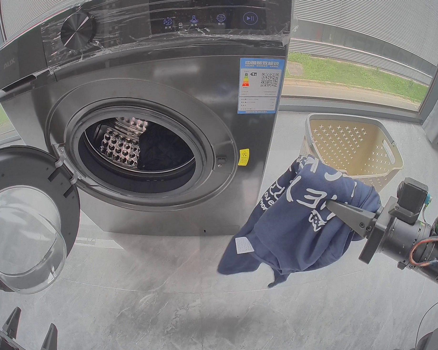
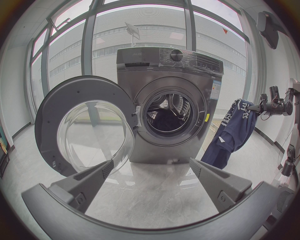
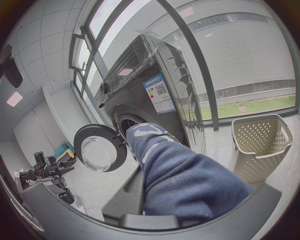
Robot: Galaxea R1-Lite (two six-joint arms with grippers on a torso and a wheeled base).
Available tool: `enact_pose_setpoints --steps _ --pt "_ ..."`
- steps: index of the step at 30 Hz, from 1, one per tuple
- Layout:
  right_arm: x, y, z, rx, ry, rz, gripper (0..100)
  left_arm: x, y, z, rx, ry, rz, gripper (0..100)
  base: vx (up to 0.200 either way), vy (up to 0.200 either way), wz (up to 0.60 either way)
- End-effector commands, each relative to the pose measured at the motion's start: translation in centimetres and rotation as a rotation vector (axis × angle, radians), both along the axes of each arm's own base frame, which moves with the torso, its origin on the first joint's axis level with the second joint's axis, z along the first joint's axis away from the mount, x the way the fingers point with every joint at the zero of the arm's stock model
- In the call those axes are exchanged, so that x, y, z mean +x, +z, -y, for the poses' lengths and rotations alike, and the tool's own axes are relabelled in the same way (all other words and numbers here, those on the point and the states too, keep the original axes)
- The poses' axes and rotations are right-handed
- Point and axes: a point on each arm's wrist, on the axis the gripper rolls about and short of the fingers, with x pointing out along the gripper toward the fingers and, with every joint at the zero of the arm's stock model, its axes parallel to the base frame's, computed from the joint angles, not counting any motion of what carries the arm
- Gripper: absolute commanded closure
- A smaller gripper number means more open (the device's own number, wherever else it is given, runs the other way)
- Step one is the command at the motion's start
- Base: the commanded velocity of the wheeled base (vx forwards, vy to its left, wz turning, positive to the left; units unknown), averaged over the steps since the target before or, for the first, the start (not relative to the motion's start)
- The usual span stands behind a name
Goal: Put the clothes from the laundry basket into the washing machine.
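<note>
A navy garment with white print [image 1: 297, 223] hangs from my right gripper [image 1: 342, 210], which is shut on it in the air between the beige laundry basket [image 1: 356, 147] and the washing machine [image 1: 145, 113]. The cloth drapes down toward the floor, right of the machine's front. The same garment [image 3: 175, 175] covers the gripper's fingers in the right wrist view and shows far off as the navy garment [image 2: 232, 132] in the left wrist view. The drum opening [image 1: 139, 149] is dark, with dark cloth inside. My left gripper [image 2: 150, 170] is open low at the left, facing the machine, holding nothing.
The round machine door [image 1: 27, 222] is swung wide open to the left, close to the left gripper [image 1: 29, 332]. Grey tiled floor [image 1: 185, 298] lies in front of the machine. A window wall runs behind the basket.
</note>
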Motion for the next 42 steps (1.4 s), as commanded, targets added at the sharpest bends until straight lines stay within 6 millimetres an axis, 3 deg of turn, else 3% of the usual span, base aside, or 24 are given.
enact_pose_setpoints --steps 1,7,16,42 --pt "1.0 -0.1 0.4 -0.002 -0.055 -0.007 100 0.0 -0.4 0.0 0.000 0.000 -0.002 0 -0.200 0.000 0.00" --pt "2.0 -0.1 0.9 -0.003 -0.118 -0.014 100 0.0 -0.4 0.0 0.000 0.000 -0.002 0 -0.200 0.000 0.00" --pt "2.6 0.5 1.2 0.016 -0.199 -0.004 100 0.0 -0.4 0.0 -0.002 0.000 -0.002 0 0.000 0.000 0.00" --pt "2.7 0.7 1.4 0.021 -0.205 0.000 100 0.0 -0.4 0.0 0.000 0.000 -0.002 0 0.000 0.200 0.00"
